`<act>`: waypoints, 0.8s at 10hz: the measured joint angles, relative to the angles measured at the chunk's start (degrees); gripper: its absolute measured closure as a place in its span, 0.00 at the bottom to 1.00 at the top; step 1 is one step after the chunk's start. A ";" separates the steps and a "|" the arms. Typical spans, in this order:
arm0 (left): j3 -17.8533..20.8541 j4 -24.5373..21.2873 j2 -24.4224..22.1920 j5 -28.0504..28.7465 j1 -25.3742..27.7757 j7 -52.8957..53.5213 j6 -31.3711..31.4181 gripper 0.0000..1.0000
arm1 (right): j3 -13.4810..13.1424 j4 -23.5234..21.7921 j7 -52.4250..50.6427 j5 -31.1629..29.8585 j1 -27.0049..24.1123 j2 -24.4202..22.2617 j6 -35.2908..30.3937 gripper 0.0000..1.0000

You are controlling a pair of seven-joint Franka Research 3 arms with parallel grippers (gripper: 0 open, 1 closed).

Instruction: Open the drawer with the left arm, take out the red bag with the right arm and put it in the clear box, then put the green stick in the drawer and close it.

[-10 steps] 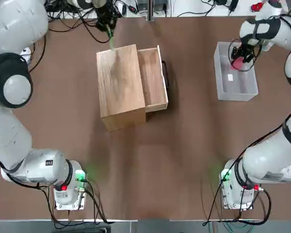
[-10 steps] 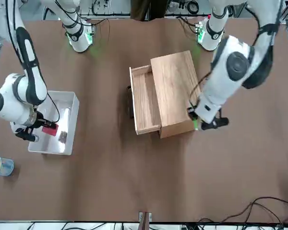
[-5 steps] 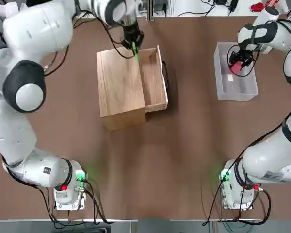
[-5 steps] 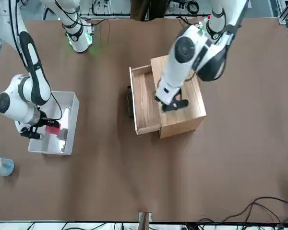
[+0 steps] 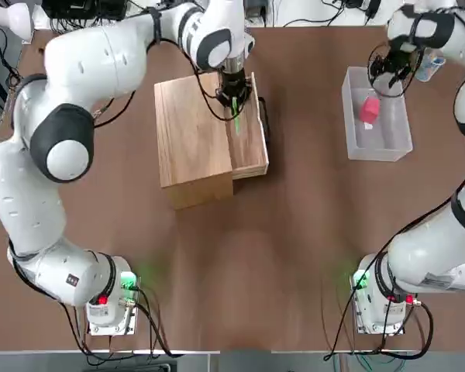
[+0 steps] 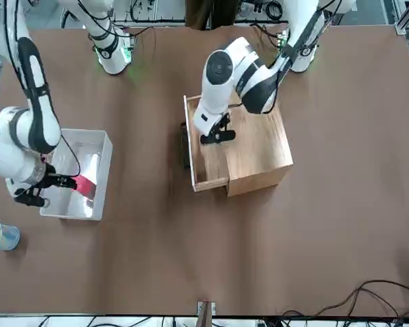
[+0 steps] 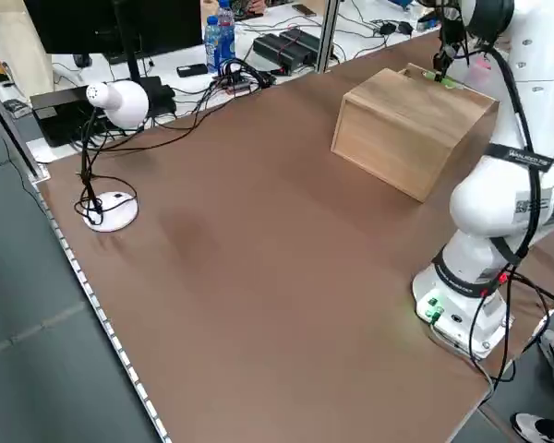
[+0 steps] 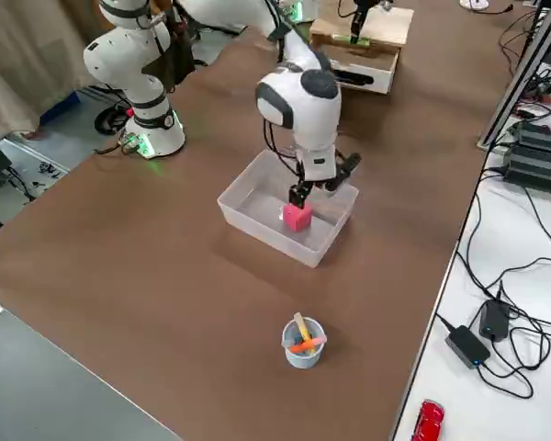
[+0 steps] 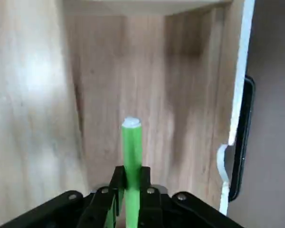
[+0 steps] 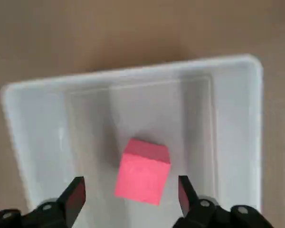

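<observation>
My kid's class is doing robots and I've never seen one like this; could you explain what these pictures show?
Two white robot arms share a brown table. One camera looks down from above, one faces the robot, one stands at each side, and one rides on each wrist.

On the table are a wooden box with its drawer pulled out, a translucent bin and a small cup of sticks.

The left gripper, above the open drawer, has its jaws shut on a green stick. The right gripper, over the bin, has open jaws; the red cube lies inside the bin, unheld.
</observation>
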 joint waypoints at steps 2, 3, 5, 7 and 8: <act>0.12 0.57 0.98 1.35 -0.23 -0.84 0.01 0.68 | 0.62 5.72 13.86 0.01 5.03 -0.24 -6.78 0.11; 0.23 1.08 0.95 1.48 0.09 -0.84 -0.04 0.52 | 0.74 6.24 22.15 -0.03 9.34 -0.23 -7.25 0.10; 0.40 1.95 -0.61 1.70 2.59 -0.79 -0.90 0.24 | 0.85 6.24 35.99 -0.01 15.47 -0.07 -7.24 0.10; 0.48 2.24 -5.08 1.71 7.79 3.82 -3.85 0.00 | 0.96 6.20 48.12 0.20 20.18 0.19 -7.24 0.19; 0.55 1.91 -7.56 1.64 10.77 7.41 -5.18 0.00 | 1.03 6.05 52.90 1.43 22.91 0.50 -7.29 0.37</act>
